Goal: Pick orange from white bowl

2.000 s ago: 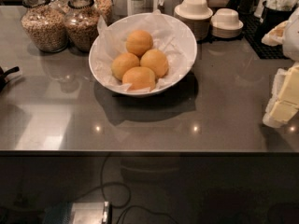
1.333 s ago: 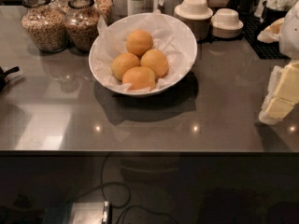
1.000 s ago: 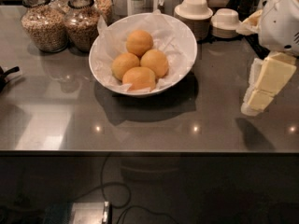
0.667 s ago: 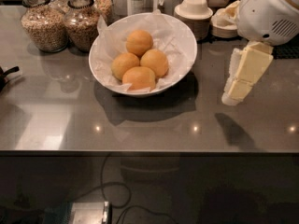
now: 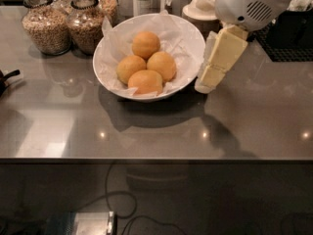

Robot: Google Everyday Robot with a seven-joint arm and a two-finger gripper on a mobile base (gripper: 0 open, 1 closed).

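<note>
The gripper (image 5: 205, 84) hangs high over the worktop (image 5: 146, 133), just beside the bowl's right wall and outside the rim. It slants down and to the left from the white arm housing (image 5: 249, 4) at the top right. Whether it is spread or pressed together cannot be told from this angle; it holds nothing that can be seen.

Four oranges (image 5: 162, 65) lie together in the middle of the bowl (image 5: 101, 67). One sits at the back, two side by side in the middle, and one at the front, each touching its neighbours. The right-hand middle one lies nearest the gripper, with the bowl's wall between them. Crinkled paper (image 5: 182, 33) lines the bowl under the fruit and rises above the rim at the left and back. The fruit lies open from above.

The bowl stands on the grey, glossy worktop and casts a dark shadow toward the front. Two glass jars (image 5: 46, 26) of grain stand near its left side, the closer one just beside the rim, and a third shows behind them. Cream cups (image 5: 199, 10) stand behind the bowl at the right, partly hidden by the arm. A black mat (image 5: 288, 40) lies at the right edge. A small dark object (image 5: 5, 80) pokes in at the left edge. Cables (image 5: 122, 199) trail below the worktop's front edge.
</note>
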